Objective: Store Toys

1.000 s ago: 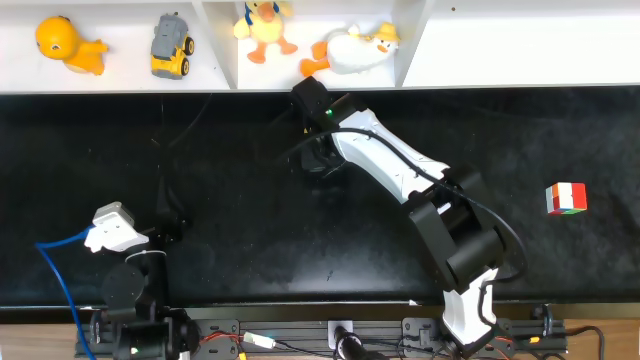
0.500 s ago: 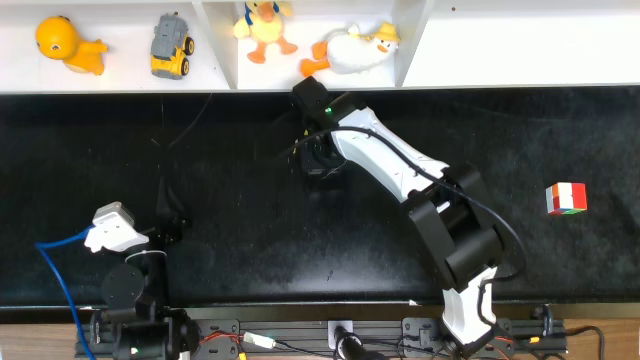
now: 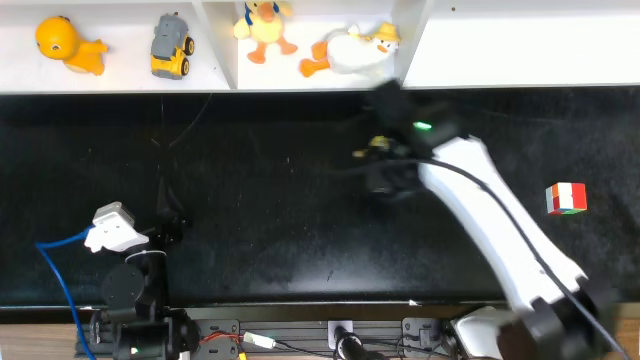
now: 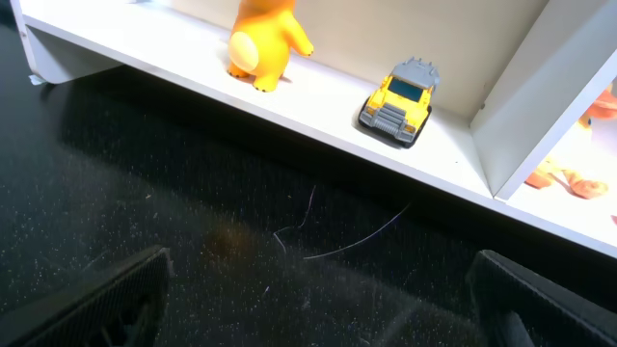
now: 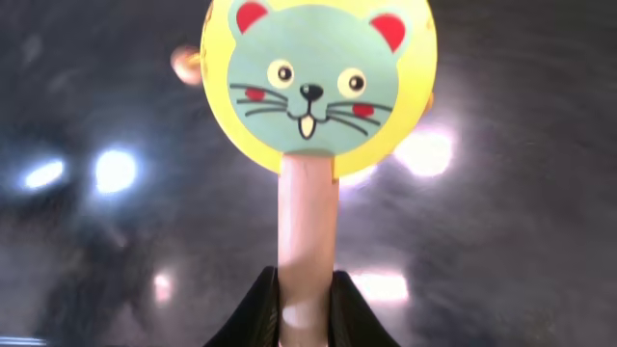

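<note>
Top view: a white shelf [image 3: 520,60] runs along the far edge of the black tabletop [image 3: 250,200]. In its bays stand an orange duck [image 3: 68,44], a yellow truck [image 3: 171,46], a yellow duck [image 3: 264,28] and a white duck [image 3: 350,50].
Right wrist view: the right pincer [image 5: 307,313] is clamped on the wooden handle of a cat-face rattle [image 5: 318,87].
Rattle's place: held clear of the tabletop, in front of the shelf and near the divider to the right of the white duck's bay.
Long axis: the handle runs straight out from between the fingers, and the round yellow head is the part farthest from the pincer.
Key relation: not the shelf but only black tabletop shows beyond the rattle's head. Which bay it lines up with I cannot tell.
Left pincer [image 4: 318,265]: fingers wide apart and holding nothing, low by the tabletop's near left and facing the truck's bay.
Nearer arm: the right one, by a wide margin, judging by where each stands.
Left over: a coloured cube [image 3: 566,198] lies on the tabletop at the right, well apart from the right pincer and nearer that arm than the left.
Step, as I judge it: carrying the rattle to a bay, release not yet made.
</note>
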